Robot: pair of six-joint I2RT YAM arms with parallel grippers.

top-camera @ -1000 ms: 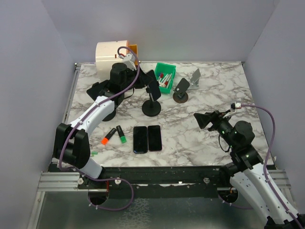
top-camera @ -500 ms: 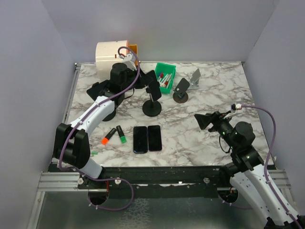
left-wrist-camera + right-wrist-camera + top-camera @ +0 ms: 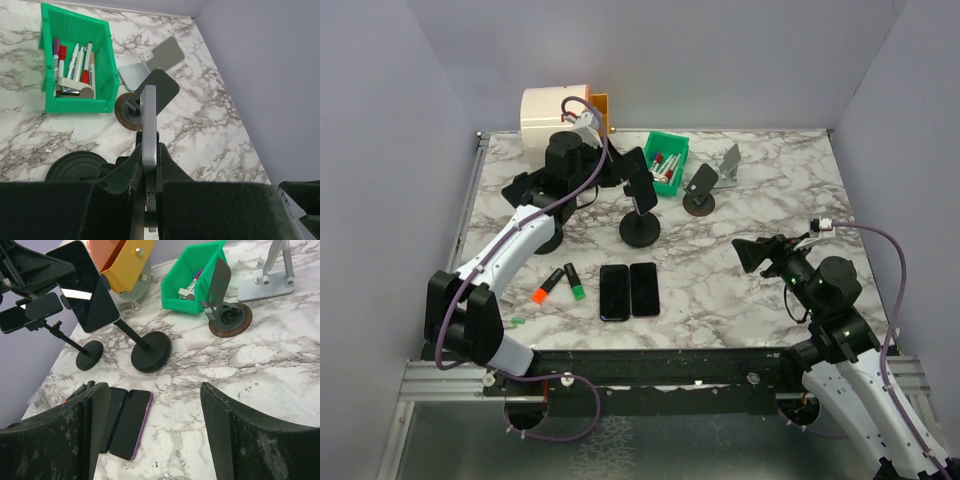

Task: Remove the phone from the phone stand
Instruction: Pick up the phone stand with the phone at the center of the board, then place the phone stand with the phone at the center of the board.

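Black left gripper [image 3: 148,150]: closed to a narrow slot on the phone [image 3: 149,117], one finger against each face, with nothing else in it.
Phone: upper middle of the top view, standing on edge at the head of the stand [image 3: 640,229], above its round base.
Done: the reach and the grip look made, as far as I can judge.
Left to do: lift the phone clear of the stand and set it down. It does not look free of the holder yet.
Right gripper [image 3: 155,390]: wide open and empty, at the right of the top view, well apart from the stand.
Left wrist view: shows the phone edge-on with a finger on either side, a contact the top view leaves as a dark blur. The holder itself is hidden behind the phone.
Right wrist view: shows the phone's glossy screen at upper left, tilted, with the stem running down to the base and the left gripper at the phone's far edge. Whether the holder has let go cannot be told.
Top view: shows both arms in frame. It also places the green bin [image 3: 667,162] just behind the stand and two spare phones [image 3: 629,291] flat below it.
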